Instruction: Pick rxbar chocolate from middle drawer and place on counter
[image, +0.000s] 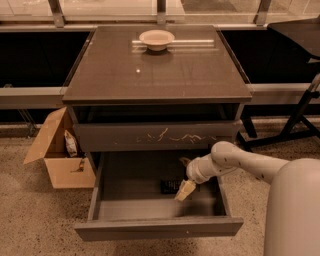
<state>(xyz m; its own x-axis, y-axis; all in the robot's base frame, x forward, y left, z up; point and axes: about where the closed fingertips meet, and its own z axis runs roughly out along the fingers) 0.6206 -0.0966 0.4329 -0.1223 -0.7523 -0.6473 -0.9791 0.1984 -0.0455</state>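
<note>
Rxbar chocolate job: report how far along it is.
Done: the middle drawer stands open. In hand: the tool, open, reaches into it beside the rxbar chocolate, which lies on the drawer floor, not gripped. Left: grasp, lift, set it on the counter, where a bowl sits.

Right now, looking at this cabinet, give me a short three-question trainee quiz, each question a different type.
1. True or false: the pale round bowl sits on the glossy dark grey-brown counter.
2. The small flat black rxbar chocolate wrapper lies: A) on the counter, B) in the open grey middle drawer, C) in the bowl.
3. Fill in: the robot's gripper is inside the open drawer, close beside the ____.
Key: 1 true; 2 B; 3 rxbar chocolate wrapper.
</note>
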